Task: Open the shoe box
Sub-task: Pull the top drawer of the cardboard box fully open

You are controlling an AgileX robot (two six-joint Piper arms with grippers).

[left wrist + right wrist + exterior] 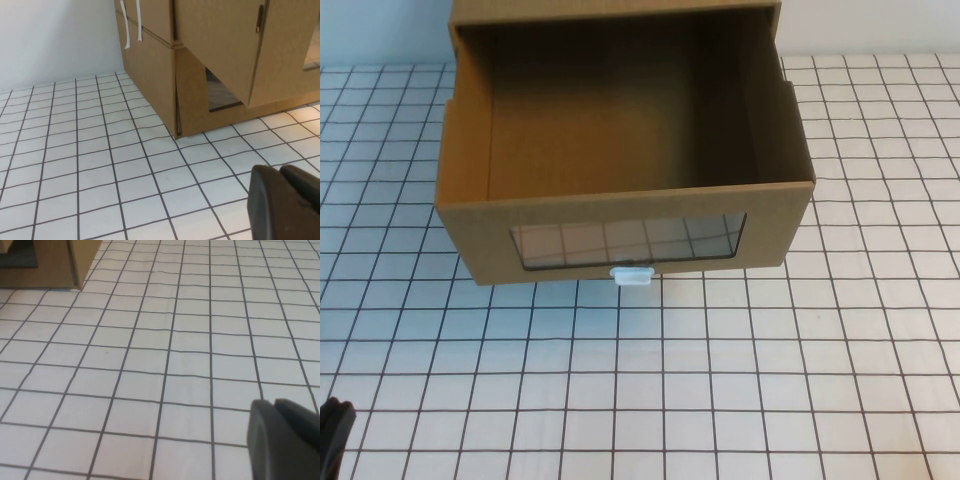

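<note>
Well, shoe box sits mid far edge of the table, drawer already slid out toward me, looks empty. Thin cardboard: I'd guess light, fairly stiff, likely to skate on the table. The white pull tab under the front window is the sensible hold (walls would dent). My left gripper is at the near left corner, fingers pressed together. My right gripper is likewise closed on nothing, low over bare table, outside the high view. Box's back and outer sleeve are cut off.
</note>
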